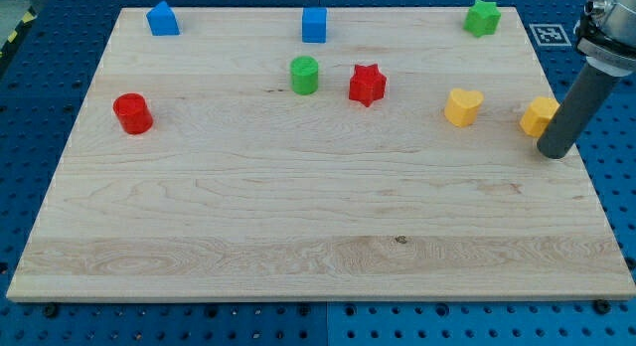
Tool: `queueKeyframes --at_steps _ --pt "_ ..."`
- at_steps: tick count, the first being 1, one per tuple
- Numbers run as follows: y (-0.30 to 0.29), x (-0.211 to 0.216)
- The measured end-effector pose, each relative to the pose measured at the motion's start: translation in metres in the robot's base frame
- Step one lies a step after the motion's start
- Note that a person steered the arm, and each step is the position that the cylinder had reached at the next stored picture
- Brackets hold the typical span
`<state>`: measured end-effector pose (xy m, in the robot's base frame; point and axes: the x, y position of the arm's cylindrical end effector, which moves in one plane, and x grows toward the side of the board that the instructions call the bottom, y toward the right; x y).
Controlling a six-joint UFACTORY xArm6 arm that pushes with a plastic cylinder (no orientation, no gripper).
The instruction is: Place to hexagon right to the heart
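A yellow heart block (462, 106) lies on the wooden board (298, 227) at the view's right. A yellow hexagon block (538, 116) lies to its right near the board's right edge, partly hidden by my rod. My tip (554, 152) rests just right of and below the hexagon, touching or nearly touching it.
A red star (367, 85) and a green cylinder (304, 75) sit at the top middle. A blue cube (314, 24), a blue house-shaped block (162, 19) and a green star (482, 17) line the top edge. A red cylinder (132, 113) is at the left.
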<state>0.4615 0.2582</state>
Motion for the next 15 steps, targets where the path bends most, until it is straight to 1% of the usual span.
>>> queueKeyframes --at_steps 3,4,5,6,7,8,9,10,12,15 --pt "-0.003 -0.028" --pt "-0.003 -0.028" --pt "0.004 -0.013" --pt "0.040 -0.007" --pt "0.049 -0.019" --pt "0.040 -0.038" --pt "0.035 -0.043" --pt "0.016 -0.043" --pt "0.025 -0.041" --pt "0.029 -0.023"
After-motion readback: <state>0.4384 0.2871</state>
